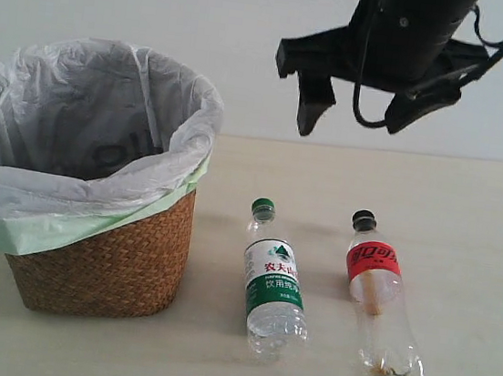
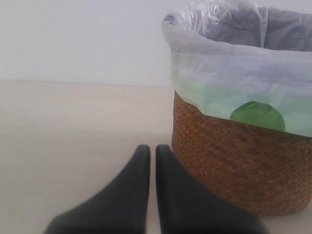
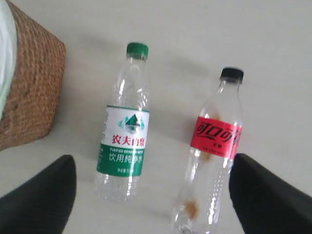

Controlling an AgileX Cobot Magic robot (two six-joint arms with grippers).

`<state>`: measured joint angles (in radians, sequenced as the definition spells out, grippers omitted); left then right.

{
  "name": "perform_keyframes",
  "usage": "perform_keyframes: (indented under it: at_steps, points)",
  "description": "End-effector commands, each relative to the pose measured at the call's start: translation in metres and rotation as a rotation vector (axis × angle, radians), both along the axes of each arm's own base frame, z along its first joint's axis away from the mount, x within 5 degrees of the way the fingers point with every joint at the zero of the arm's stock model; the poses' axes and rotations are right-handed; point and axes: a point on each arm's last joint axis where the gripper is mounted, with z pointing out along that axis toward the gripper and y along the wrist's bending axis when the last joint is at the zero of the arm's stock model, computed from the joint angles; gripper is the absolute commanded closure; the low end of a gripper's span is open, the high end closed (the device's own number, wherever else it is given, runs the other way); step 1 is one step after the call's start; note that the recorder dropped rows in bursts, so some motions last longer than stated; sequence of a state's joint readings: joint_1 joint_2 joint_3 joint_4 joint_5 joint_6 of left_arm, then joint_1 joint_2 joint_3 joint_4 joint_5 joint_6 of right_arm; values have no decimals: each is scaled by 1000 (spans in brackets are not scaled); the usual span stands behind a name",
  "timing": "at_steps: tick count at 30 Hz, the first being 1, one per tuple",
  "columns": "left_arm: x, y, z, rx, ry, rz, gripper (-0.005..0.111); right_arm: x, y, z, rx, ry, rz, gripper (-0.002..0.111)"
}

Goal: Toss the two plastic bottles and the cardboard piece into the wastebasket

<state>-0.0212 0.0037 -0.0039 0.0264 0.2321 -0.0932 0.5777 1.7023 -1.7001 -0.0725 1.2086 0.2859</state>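
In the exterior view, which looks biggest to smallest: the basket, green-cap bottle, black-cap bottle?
1. The round brown wicker wastebasket.
2. Tie: clear green-capped plastic bottle and clear black-capped plastic bottle look alike; black-capped longer, green-capped fatter.

Exterior view front-on, left wrist low beside wastebasket [image 2: 229,156], right wrist above green-cap bottle [image 3: 124,141], black-cap bottle [image 3: 215,141]

Likely a plain lab test bench: bare pale tabletop [image 1: 462,269], blank white wall [image 1: 164,3].

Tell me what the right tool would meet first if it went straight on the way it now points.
Probably the bare table between the green-capped bottle and the black-capped bottle; the open right tool frames that gap, though depth is unclear.
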Motion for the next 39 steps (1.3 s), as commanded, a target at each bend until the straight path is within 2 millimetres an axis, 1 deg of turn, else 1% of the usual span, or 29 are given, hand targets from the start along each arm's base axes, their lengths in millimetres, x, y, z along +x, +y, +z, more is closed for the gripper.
perform_keyframes:
  at_steps: [1, 4, 6, 7, 13, 17, 18, 21, 24, 28, 29, 30, 33, 36, 37, 38, 39]
  points:
    - [0, 0, -1, 0, 1, 0, 103, -3, -1, -41, -51, 96, 8, 42]
    - [0, 0, -1, 0, 1, 0, 103, -2, 0, -65, -39, 79, 16, 42]
    - [0, 0, -1, 0, 1, 0, 103, -2, 0, -76, -29, 67, 16, 42]
    - [0, 0, -1, 0, 1, 0, 103, -4, 1, -84, -15, 70, 13, 42]
    - [0, 0, -1, 0, 1, 0, 103, -7, 9, -115, 120, 51, 12, 41]
    - [0, 0, -1, 0, 1, 0, 103, -4, 11, -132, 123, 66, 4, 28]
    - [0, 0, -1, 0, 1, 0, 103, -3, 13, -138, 116, 77, 11, 26]
    - [0, 0, -1, 0, 1, 0, 103, -1, 22, -157, 99, 109, 35, 28]
    - [0, 0, -1, 0, 1, 0, 103, -2, 36, -173, 92, 102, 81, 28]
    - [0, 0, -1, 0, 1, 0, 103, 3, 43, -195, 90, 99, 78, 28]
    - [0, 0, -1, 0, 1, 0, 103, 5, 44, -205, 84, 110, 70, 30]
    - [0, 0, -1, 0, 1, 0, 103, 5, 45, -209, 78, 119, 69, 32]
    - [0, 0, -1, 0, 1, 0, 103, 7, 45, -217, 61, 123, 75, 43]
    - [0, 0, -1, 0, 1, 0, 103, 7, 45, -216, 64, 116, 74, 75]
    - [0, 0, -1, 0, 1, 0, 103, 8, 45, -208, 68, 98, 89, 95]
    - [0, 0, -1, 0, 1, 0, 103, 8, 46, -204, 70, 90, 97, 104]
    - [0, 0, -1, 0, 1, 0, 103, 9, 47, -194, 76, 76, 103, 108]
